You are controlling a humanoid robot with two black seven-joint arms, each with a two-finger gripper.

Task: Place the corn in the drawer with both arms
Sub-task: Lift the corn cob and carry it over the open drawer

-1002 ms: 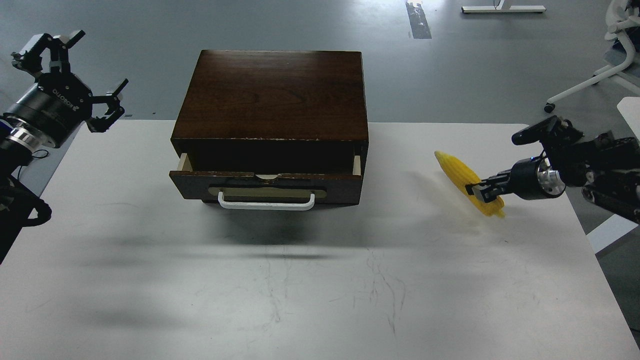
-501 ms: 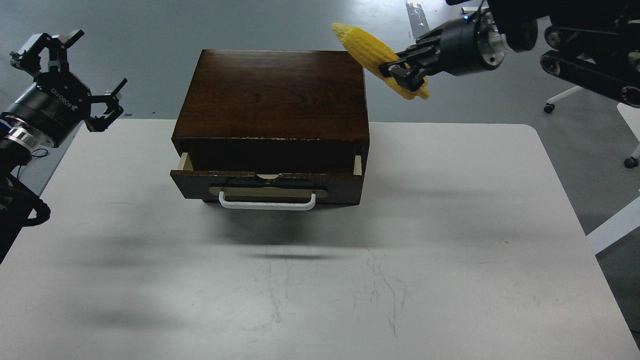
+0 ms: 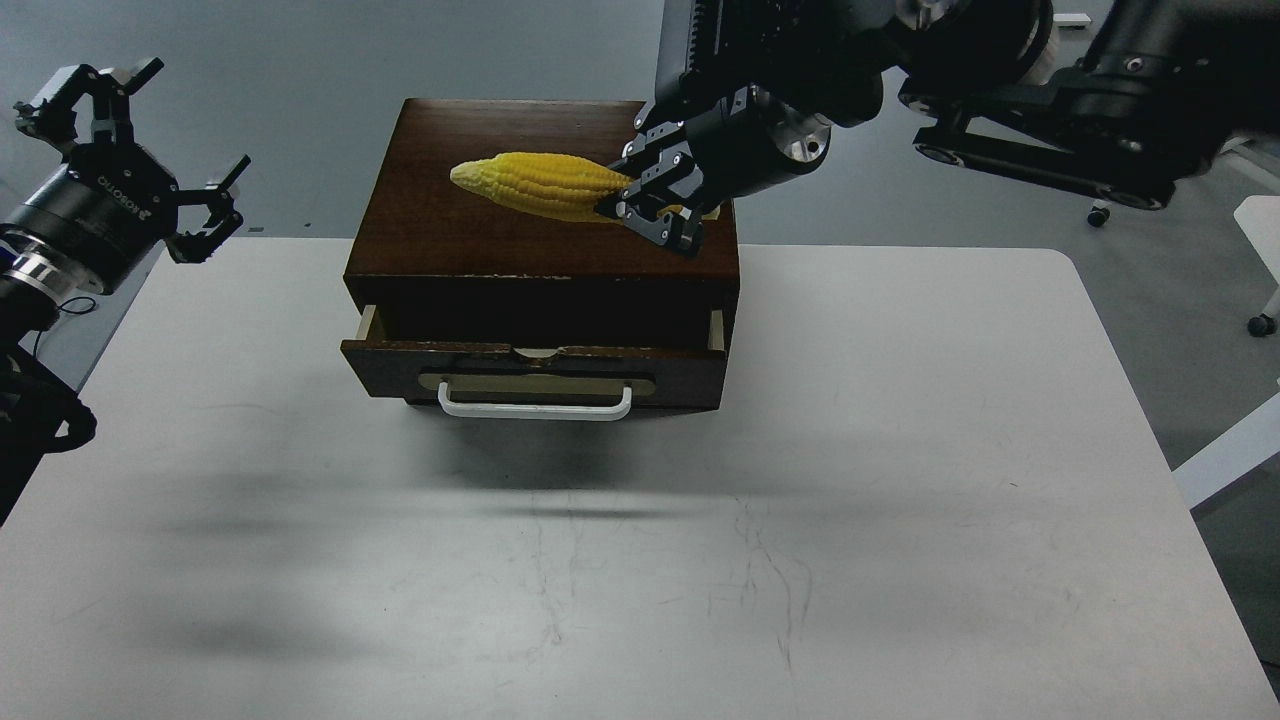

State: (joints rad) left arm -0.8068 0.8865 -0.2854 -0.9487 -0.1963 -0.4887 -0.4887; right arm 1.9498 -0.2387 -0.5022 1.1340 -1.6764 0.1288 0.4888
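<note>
Bare white table (image 3: 640, 560) lay nearest the viewer, well below both pincers. Beyond it, below and slightly left of the right gripper (image 3: 655, 205), the drawer (image 3: 535, 375) stood pulled partly out of the dark wooden box (image 3: 545, 190), its white handle (image 3: 535, 402) facing the viewer; the opening was a narrow dark slot. The right gripper was clamped on the blunt end of the corn (image 3: 540, 185), which projected leftward from the fingers, roughly level, tip pointing left, above the box top; whether it touched the wood could not be told. The left gripper (image 3: 135, 150), far to the left of the box and off the table edge, hung with fingers spread and nothing between them.

The corn appeared rigid and light, its ridged kernel rows likely giving fair purchase; a hold at the thick end, as shown, left the taper free to enter the slot first, though a tilt seemed a risk.

The drawer's interior was lost in shadow, the part of the corn just before its butt end was covered by the fingers, and the right arm was cut off at the frame's upper edge.
</note>
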